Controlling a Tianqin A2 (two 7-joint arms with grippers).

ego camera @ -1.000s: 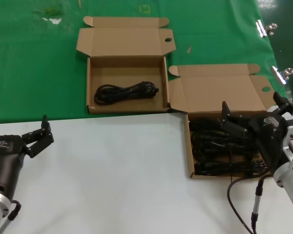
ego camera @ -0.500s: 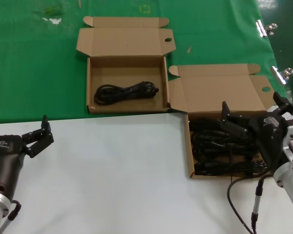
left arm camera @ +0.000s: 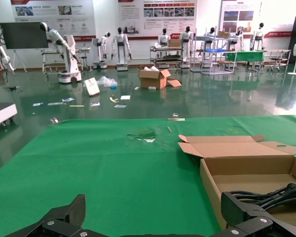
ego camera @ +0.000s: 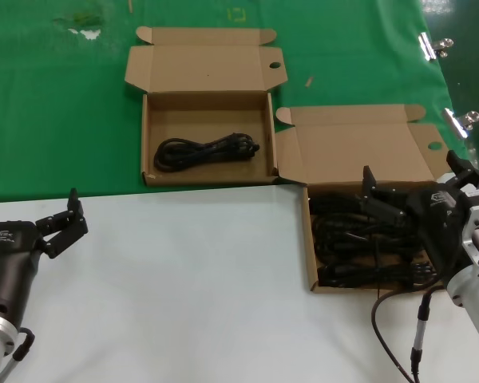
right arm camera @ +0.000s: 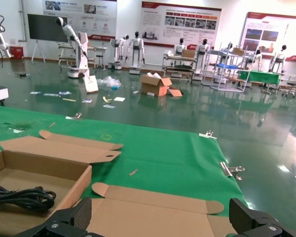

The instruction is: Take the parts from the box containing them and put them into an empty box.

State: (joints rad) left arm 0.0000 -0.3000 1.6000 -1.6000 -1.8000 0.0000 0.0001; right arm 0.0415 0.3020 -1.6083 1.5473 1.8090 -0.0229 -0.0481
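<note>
Several parts, black coiled cords (ego camera: 353,242), fill the box containing them (ego camera: 310,247) at the right, whose lid (ego camera: 359,148) lies open behind it. My right gripper (ego camera: 409,169) hovers open over the back of this box; the right wrist view shows its open gripper (right arm camera: 160,223) above the lid (right arm camera: 163,210). The other box (ego camera: 146,136), farther back, holds one cord (ego camera: 207,150), also seen as a cord (right arm camera: 19,197) in the right wrist view and a cord (left arm camera: 272,194) in the left one. My left gripper (ego camera: 64,220) rests open over the white table at the near left.
A green mat (ego camera: 56,104) covers the far half and a white tabletop (ego camera: 184,279) the near half. Metal clips (ego camera: 436,46) lie along the mat's right edge. A black cable (ego camera: 387,335) trails from my right arm.
</note>
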